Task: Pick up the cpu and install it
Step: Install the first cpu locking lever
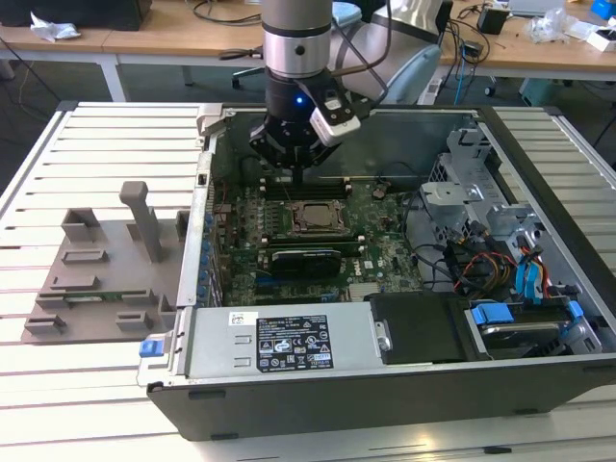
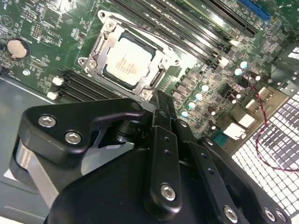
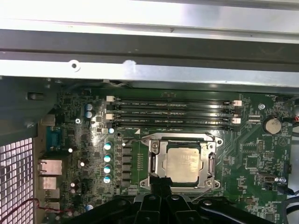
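Note:
The cpu (image 1: 314, 218), a flat square chip with a silver-grey top, lies inside the open metal socket frame (image 3: 154, 161) on the green motherboard (image 1: 385, 245). Both wrist views show the cpu (image 2: 128, 60) (image 3: 183, 164) seated flat in the frame. My gripper (image 1: 292, 173) hovers just above the board at the far side of the socket in the exterior view. In both wrist views the gripper (image 2: 161, 100) (image 3: 161, 183) has its black fingers drawn together, tips close to one edge of the frame. Nothing is between them.
The board lies in an open computer case (image 1: 539, 164) on a slatted table. Memory slots (image 3: 173, 114) run beside the socket. A grey plastic tray (image 1: 96, 265) lies at the exterior view's left. A labelled silver-grey power supply (image 1: 289, 342) and a cabled drive cage (image 1: 500, 260) stand nearby.

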`<state>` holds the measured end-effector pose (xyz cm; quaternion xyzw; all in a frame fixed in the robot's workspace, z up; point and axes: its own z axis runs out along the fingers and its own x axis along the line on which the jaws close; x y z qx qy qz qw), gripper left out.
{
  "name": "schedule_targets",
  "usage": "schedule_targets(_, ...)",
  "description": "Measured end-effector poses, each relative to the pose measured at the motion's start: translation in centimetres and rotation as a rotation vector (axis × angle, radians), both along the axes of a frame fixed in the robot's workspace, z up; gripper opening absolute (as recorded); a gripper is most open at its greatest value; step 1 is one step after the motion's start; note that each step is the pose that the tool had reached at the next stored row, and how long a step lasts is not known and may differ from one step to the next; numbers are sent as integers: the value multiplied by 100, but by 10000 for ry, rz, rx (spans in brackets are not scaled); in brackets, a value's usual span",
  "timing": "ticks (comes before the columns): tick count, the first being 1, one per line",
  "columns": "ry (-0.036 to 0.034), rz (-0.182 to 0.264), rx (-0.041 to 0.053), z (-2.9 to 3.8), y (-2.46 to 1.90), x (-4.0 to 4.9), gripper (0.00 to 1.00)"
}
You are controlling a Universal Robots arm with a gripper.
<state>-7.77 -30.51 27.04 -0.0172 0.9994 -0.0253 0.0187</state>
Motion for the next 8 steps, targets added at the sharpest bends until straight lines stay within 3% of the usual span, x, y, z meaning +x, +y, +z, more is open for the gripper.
schedule_targets(8,0,-1,-1,-1,0,-95,10)
